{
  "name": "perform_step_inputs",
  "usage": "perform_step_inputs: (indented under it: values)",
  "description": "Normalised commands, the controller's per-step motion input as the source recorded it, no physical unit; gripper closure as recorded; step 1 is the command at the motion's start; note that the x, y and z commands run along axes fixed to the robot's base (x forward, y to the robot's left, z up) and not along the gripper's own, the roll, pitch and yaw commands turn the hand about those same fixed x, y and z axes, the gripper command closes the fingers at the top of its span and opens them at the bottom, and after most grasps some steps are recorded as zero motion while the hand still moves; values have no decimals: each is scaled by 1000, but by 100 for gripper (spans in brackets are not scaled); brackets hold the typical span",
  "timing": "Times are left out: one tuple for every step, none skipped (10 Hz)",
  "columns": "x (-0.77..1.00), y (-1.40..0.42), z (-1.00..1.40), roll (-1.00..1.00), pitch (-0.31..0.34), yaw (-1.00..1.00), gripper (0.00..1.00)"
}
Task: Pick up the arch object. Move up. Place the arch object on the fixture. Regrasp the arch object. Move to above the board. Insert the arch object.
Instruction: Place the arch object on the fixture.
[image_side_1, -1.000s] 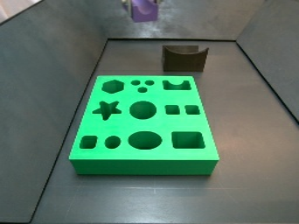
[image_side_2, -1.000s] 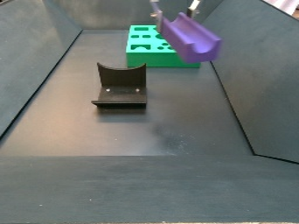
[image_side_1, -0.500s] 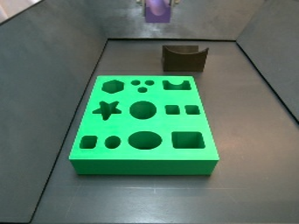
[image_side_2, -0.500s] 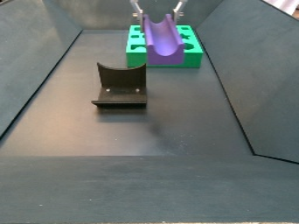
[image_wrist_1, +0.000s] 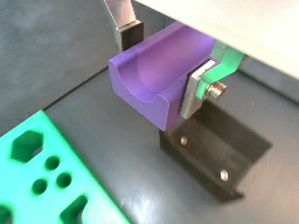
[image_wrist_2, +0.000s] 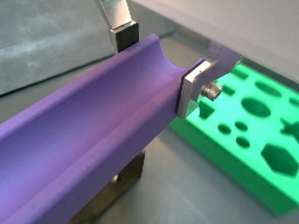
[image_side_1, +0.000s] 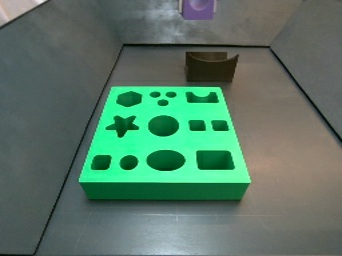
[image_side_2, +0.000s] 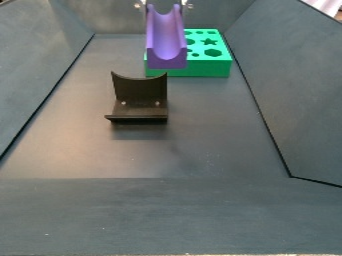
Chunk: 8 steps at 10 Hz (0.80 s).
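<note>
Green board: the large bright green square slab (image_side_1: 166, 140) with star, hexagon, circle, square and arch cut-outs lies flat on the dark grey floor (image_side_1: 174, 225), roughly central in a side view; in a side view (image_side_2: 197, 53) it sits toward the far end of the floor, partly hidden by the held piece. Its holes show in both wrist views (image_wrist_1: 47, 171) (image_wrist_2: 257, 122).

Fixture: the dark brown, nearly black squat block with a curved notch in its top (image_side_1: 211, 65) stands on the floor just beyond the board's far edge, apart from it; in a side view (image_side_2: 136, 98) its base plate and upright curved part show, and nothing rests on it. In a wrist view it lies beneath the held piece (image_wrist_1: 216, 157).

Arch object: the small purple elongated block with a rounded groove (image_side_2: 164, 38) is off the floor, high over the fixture's end of the scene, its groove facing the camera in a side view; only its lower end shows at the top edge in a side view (image_side_1: 198, 8).

Gripper: the two-finger gripper (image_wrist_1: 158, 57) is clamped across the purple block, one silver finger (image_wrist_1: 201, 86) pressed to each side wall, also seen here (image_wrist_2: 152, 61).
</note>
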Motion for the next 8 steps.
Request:
perform_step_inputs:
  values:
    - [755, -13, 54, -1000, 22, -27, 100]
    - [633, 12, 32, -1000, 37, -33, 100]
    - [541, 24, 13, -1000, 46, -37, 100]
    - [417, 30, 1, -1000, 59, -44, 100]
    - [353, 33, 0, -1000, 66, -48, 100]
    - [229, 37, -3, -1000, 79, -61, 100]
    - [137, 38, -8, -1000, 90, -72, 100]
    - [58, 39, -1, -1000, 89, -94, 100]
